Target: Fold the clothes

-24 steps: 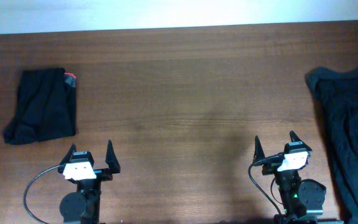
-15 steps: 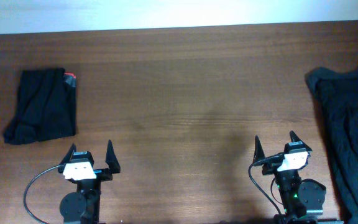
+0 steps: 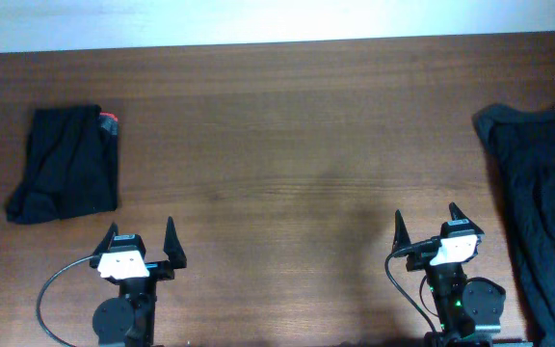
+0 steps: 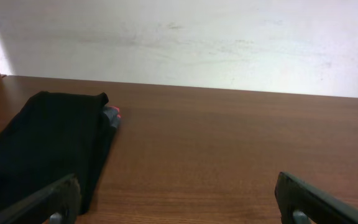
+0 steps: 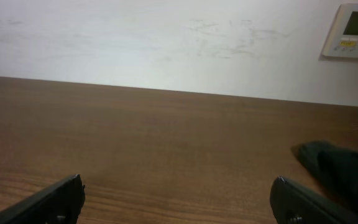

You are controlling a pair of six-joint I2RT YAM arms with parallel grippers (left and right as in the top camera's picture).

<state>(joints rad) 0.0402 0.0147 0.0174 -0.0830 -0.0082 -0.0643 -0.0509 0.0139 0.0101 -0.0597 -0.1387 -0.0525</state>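
Note:
A folded black garment (image 3: 66, 164) with a small red tag (image 3: 110, 122) lies at the table's left; the left wrist view shows this garment (image 4: 42, 143) ahead and to the left, tag (image 4: 112, 114) at its far corner. An unfolded dark heap of clothes (image 3: 542, 193) covers the table's right edge, and its tip (image 5: 340, 168) shows low right in the right wrist view. My left gripper (image 3: 142, 238) rests open near the front edge, below and right of the folded garment. The right gripper (image 3: 425, 225) stands open too, left of the heap. Neither holds anything.
The brown wooden table (image 3: 297, 145) runs back to a white wall (image 4: 185, 37). A pale wall controller (image 5: 355, 31) hangs at the upper right in the right wrist view. Cables loop beside both arm bases at the front edge.

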